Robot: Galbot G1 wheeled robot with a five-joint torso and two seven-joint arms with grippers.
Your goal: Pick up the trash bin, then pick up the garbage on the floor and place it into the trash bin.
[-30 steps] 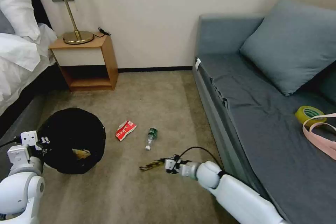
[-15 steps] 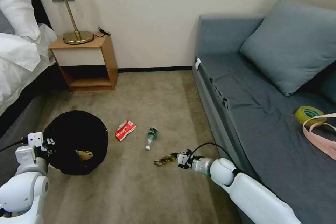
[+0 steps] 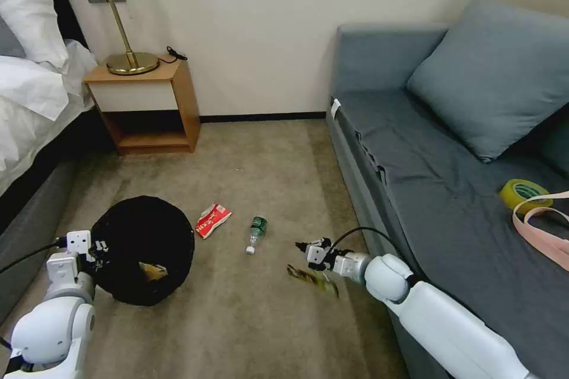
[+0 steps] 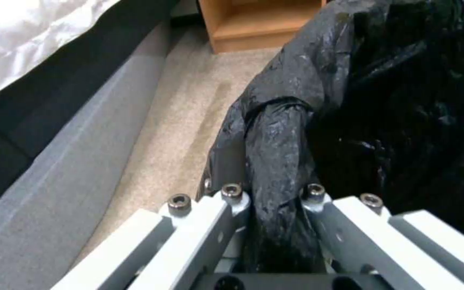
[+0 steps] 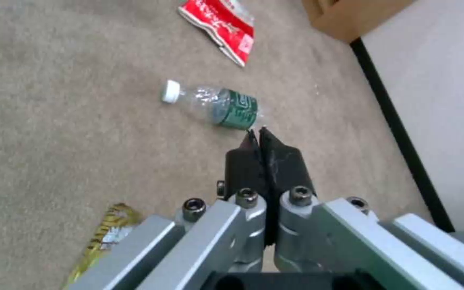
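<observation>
Now the left claw [image 4: 272,193] pinches the trash bin [image 3: 145,257]; the right claw [image 5: 264,155], closed and empty, must grab the shiny wrapper [image 3: 312,279] nearby

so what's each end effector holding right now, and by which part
The left end effector is clamped on the trash bin by its bag-covered rim. The right end effector is shut on nothing; the shiny wrapper lies on the carpet.

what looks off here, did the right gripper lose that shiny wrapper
Yes. The right gripper is shut on nothing; the shiny wrapper lies on the carpet just below it, outside the trash bin. The left gripper clamps the bin's black liner.
</observation>
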